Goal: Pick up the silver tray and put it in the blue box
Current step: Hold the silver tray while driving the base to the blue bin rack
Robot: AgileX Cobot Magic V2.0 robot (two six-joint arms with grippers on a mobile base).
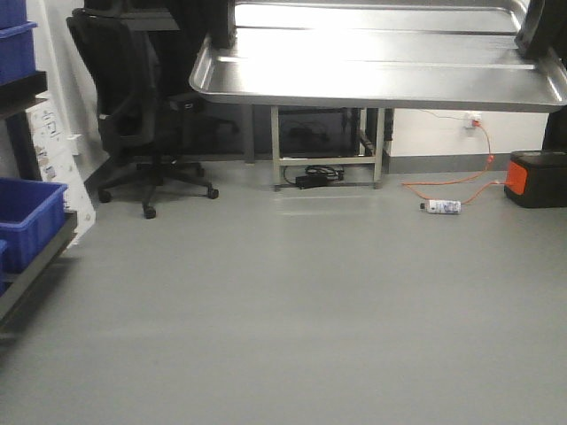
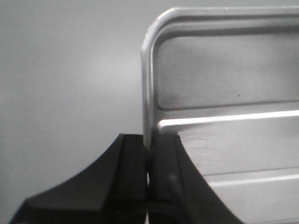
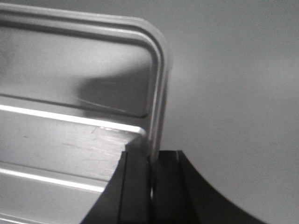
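The silver tray (image 1: 372, 75) hangs level in the air across the top of the front view, its upper side facing the camera. My left gripper (image 1: 221, 27) holds its left short rim and my right gripper (image 1: 542, 27) its right short rim. In the left wrist view the left gripper (image 2: 148, 144) is shut on the tray's (image 2: 224, 93) rolled edge. The right wrist view shows the right gripper (image 3: 152, 156) shut on the tray's (image 3: 70, 79) opposite edge. Both views show the tray's raised ridges. A blue box (image 1: 31, 217) sits on a rack at the left edge, below and well left of the tray.
A second blue box (image 1: 16, 49) sits higher on the same rack. A black office chair (image 1: 133, 97) stands at the back left, and a steel table frame (image 1: 328, 146) behind the tray. On the grey floor lie a bottle (image 1: 441, 206), an orange cable (image 1: 461, 180) and a black-and-orange case (image 1: 536, 177).
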